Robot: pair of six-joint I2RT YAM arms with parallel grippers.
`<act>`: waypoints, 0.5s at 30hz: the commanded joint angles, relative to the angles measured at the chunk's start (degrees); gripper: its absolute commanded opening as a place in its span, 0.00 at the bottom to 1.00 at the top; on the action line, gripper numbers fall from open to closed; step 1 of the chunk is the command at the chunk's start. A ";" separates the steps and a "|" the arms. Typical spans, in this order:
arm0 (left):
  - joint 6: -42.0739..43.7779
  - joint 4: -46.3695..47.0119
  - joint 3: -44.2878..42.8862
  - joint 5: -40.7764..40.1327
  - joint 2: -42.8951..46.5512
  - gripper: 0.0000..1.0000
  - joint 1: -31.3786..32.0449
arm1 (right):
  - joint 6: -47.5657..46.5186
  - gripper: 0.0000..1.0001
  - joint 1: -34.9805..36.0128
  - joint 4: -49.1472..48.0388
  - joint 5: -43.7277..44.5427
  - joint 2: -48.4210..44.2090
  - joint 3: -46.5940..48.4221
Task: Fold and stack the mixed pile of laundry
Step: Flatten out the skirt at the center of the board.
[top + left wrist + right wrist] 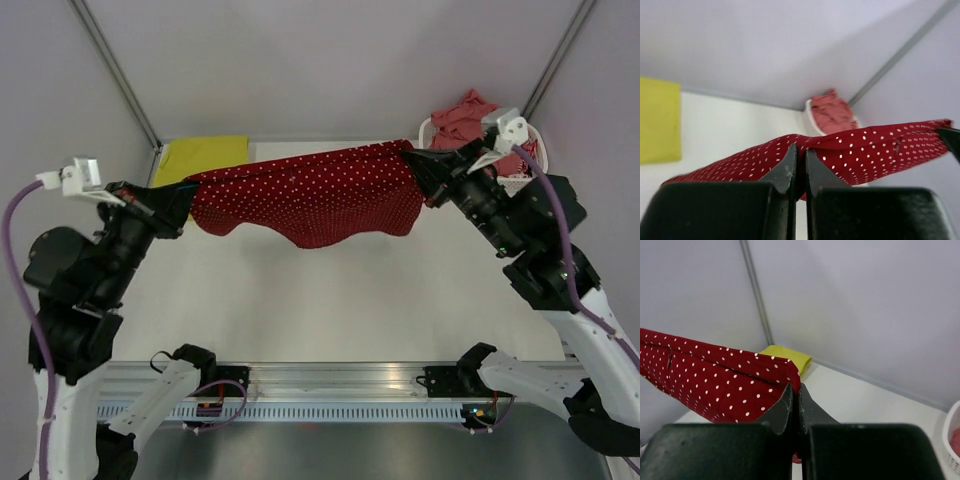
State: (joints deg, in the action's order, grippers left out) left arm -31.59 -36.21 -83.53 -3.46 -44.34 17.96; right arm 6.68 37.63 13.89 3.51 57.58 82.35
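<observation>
A: Left pincer [799, 156]?
B: Clamped on the dark red white-dotted cloth [310, 200], left corner. Arm raised, elbow bent.
A: Right pincer [794, 392]?
B: Clamped on the right corner. Arm raised to about the same height.
A: Cloth?
B: Stretched between both, off the surface [330, 310], lower edge sagging in waves. Yellow-green garment [205, 155] lies flat at far left. Salmon-pink polo shirt [462, 118] sits in the basket [811, 122], far right.

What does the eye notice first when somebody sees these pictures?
The dark red white-dotted cloth hangs stretched in the air, the left claw pinching one end and the right claw the other. Behind it, a yellow garment lies flat at the far left, and a white basket of pink clothes stands at the far right.
</observation>
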 commanded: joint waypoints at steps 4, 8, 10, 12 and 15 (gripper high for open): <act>3.03 0.17 -4.72 7.51 6.80 0.02 -0.55 | 3.78 0.00 -0.63 8.43 -2.54 -9.94 3.44; 1.89 1.84 -2.70 7.51 5.76 0.02 -0.55 | 4.92 0.00 -0.80 11.15 4.90 -11.01 3.44; 1.45 1.84 -0.95 6.90 1.81 0.02 -0.55 | 5.54 0.00 -0.62 13.87 9.48 -9.16 3.44; 0.84 1.75 0.90 4.36 -4.14 0.02 -0.55 | 5.63 0.00 -0.71 15.11 16.65 -5.13 2.47; -0.57 1.75 6.42 -1.87 -11.62 0.02 -0.55 | 5.89 0.00 -1.06 13.28 25.21 1.99 -3.57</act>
State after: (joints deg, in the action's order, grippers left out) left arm -31.48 -33.89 -82.15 6.20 -47.99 18.09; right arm 12.75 37.89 24.67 11.09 53.19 83.57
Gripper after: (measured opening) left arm 0.056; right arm 0.021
